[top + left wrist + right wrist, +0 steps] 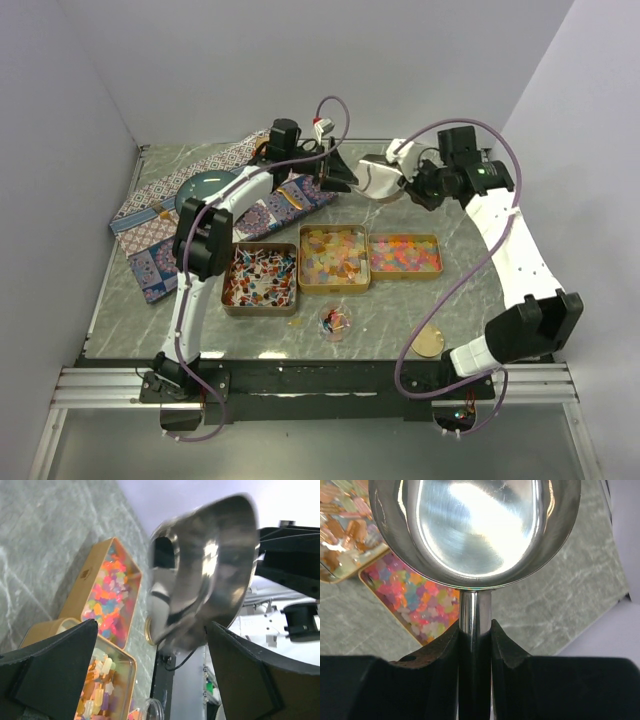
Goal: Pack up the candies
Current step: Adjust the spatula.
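The candies lie in three gold tins: red-white-black ones (259, 277) on the left, pale yellow-orange ones (334, 254) in the middle, bright pink-orange ones (405, 253) on the right. My right gripper (413, 178) is shut on the handle (475, 625) of an empty steel scoop (380, 178), held in the air behind the tins. In the right wrist view my right gripper (475, 645) and the scoop bowl (475, 525) hang above the table behind the pink candies (415, 600). My left gripper (343, 172) is open and empty, just left of the scoop (205, 570).
A small clear round pot (335, 322) with a few candies stands in front of the tins. A cork disc (429, 343) lies at the front right. A patterned cloth (160, 215) with a teal disc (205, 185) on it covers the back left.
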